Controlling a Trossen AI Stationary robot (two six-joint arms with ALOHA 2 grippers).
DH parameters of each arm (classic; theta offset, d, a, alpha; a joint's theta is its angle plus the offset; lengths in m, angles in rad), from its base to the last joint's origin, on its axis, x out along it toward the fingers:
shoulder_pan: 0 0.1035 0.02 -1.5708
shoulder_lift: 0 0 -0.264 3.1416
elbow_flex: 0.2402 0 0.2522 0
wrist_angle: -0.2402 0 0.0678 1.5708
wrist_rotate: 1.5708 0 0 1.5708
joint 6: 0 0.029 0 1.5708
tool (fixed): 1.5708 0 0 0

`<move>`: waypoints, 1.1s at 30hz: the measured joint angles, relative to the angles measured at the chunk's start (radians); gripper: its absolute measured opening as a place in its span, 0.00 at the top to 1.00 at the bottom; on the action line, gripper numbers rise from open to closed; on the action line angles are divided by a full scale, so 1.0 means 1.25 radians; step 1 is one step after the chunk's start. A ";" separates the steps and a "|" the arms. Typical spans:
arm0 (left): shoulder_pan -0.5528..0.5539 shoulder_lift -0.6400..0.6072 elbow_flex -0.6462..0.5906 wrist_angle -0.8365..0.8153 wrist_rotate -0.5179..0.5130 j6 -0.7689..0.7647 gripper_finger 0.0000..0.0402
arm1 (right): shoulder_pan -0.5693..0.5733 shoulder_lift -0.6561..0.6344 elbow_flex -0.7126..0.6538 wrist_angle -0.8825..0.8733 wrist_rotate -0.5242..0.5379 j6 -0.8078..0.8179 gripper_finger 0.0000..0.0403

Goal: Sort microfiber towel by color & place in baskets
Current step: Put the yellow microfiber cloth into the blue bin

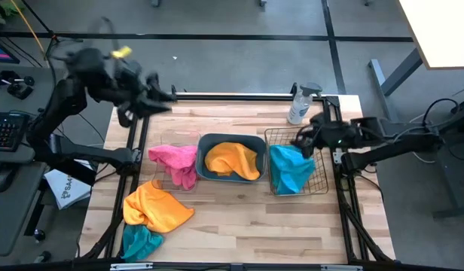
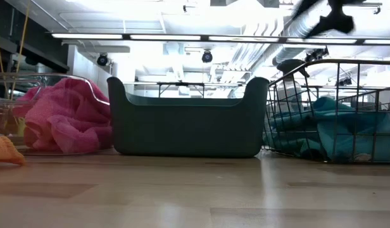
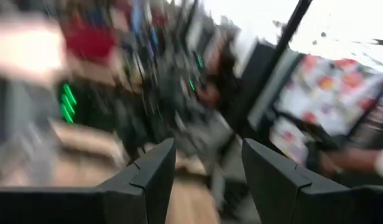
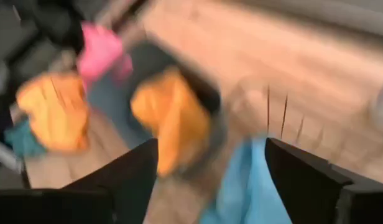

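Note:
A hot pink towel (image 1: 175,162) lies in the clear box (image 1: 166,139). An orange towel (image 1: 232,159) fills the dark teal tub (image 1: 206,143). A turquoise towel (image 1: 291,169) is bunched in the wire-mesh basket (image 1: 321,181). A second orange towel (image 1: 155,207) and a second turquoise towel (image 1: 140,242) lie loose on the table's near left part, overlapping. My left gripper (image 1: 160,96) hangs open above the far left corner, holding nothing (image 3: 207,180). My right gripper (image 1: 301,141) hovers open over the wire basket's far side (image 4: 210,180), above the turquoise towel (image 4: 241,186).
A clear spray bottle (image 1: 300,104) stands at the far edge behind the wire basket. The three containers sit in a row across the table's middle (image 2: 185,120). Bare wood (image 1: 254,226) lies in front of them toward the near edge. A keyboard and gear sit off the table's left.

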 joint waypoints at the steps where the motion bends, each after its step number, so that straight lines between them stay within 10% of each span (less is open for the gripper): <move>1: -0.009 0.006 0.000 -0.047 0.021 -0.023 0.57 | -0.005 0.005 0.022 0.014 0.028 -0.019 0.27; 6: -0.094 0.029 0.000 -0.394 0.038 -0.070 0.57 | -0.042 0.039 0.098 0.128 0.091 -0.153 0.20; 11: -0.279 0.045 -0.019 -0.662 -0.153 -0.173 0.57 | -0.086 0.083 0.121 0.213 0.094 -0.264 0.19; 24: -0.760 0.014 -0.416 -0.555 -0.285 -0.508 0.57 | -0.173 0.201 0.121 0.213 0.002 -0.338 0.19; 33: -0.894 0.060 -0.616 -0.324 -0.298 -1.090 0.57 | -0.219 0.201 0.121 0.190 -0.007 -0.365 0.19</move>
